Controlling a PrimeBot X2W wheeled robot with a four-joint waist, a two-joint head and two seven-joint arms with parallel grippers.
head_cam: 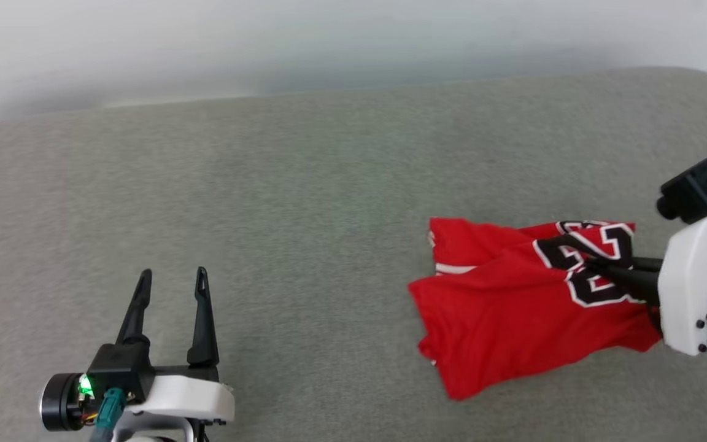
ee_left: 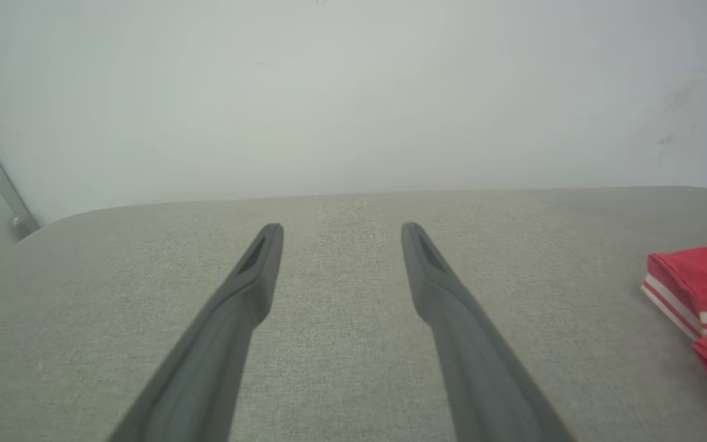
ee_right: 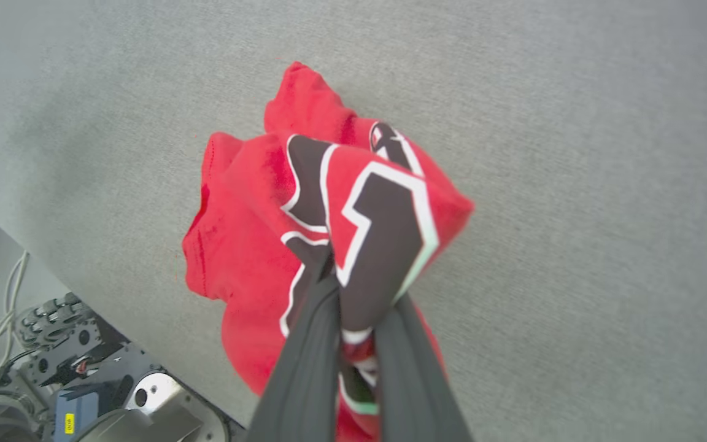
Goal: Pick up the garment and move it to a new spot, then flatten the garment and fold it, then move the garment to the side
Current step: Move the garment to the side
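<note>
Head view: the garment [head_cam: 513,319], a red shirt with black-and-white lettering, is lying bunched on the grey fabric-covered desk [head_cam: 304,184], sitting toward 4 o'clock of the view. Its lettered part is rising toward 3 o'clock, where the right gripper [head_cam: 593,265] is reaching in from the frame edge. The left gripper [head_cam: 172,276] is hovering at 7 o'clock, well apart from the garment, with its fingers pointing to 12 o'clock.

Right wrist view: the right gripper [ee_right: 359,307] is pinching a fold of the lettered cloth, its two fingers drawn nearly together with fabric wedged between them. The rest of the garment [ee_right: 243,245] is hanging and spreading toward 10 o'clock over the desk. Robot hardware and cables [ee_right: 71,374] are showing at 8 o'clock.

Left wrist view: the left gripper [ee_left: 341,230] is standing spread wide with nothing between its fingers. A striped hem of the garment [ee_left: 697,276] is showing at 3 o'clock.
</note>
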